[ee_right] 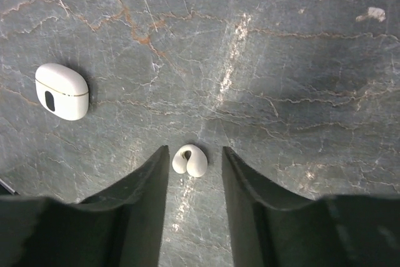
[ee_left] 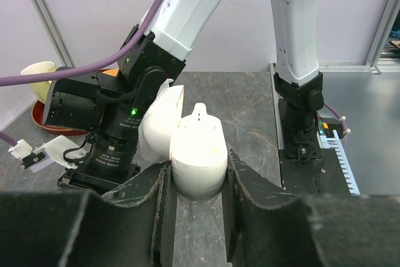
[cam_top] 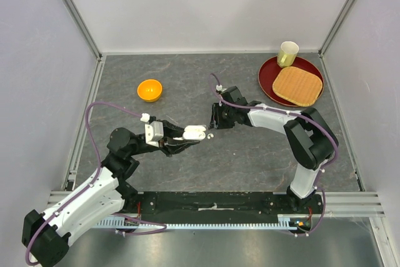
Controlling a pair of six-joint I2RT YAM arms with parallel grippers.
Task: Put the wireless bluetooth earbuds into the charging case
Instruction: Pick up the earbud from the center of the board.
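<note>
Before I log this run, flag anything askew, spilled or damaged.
Nothing stands out. One earbud lies loose on the table between the open right claw, and the left claw holds a case, lid open.

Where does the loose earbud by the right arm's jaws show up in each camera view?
Top external: the earbud is a white speck at centre, just below the right gripper, right of the held charging case.
Left wrist: not visible.
Right wrist: bottom centre, on the table between the open jaws.
Shared landmark: the right gripper, seen in all three.
</note>
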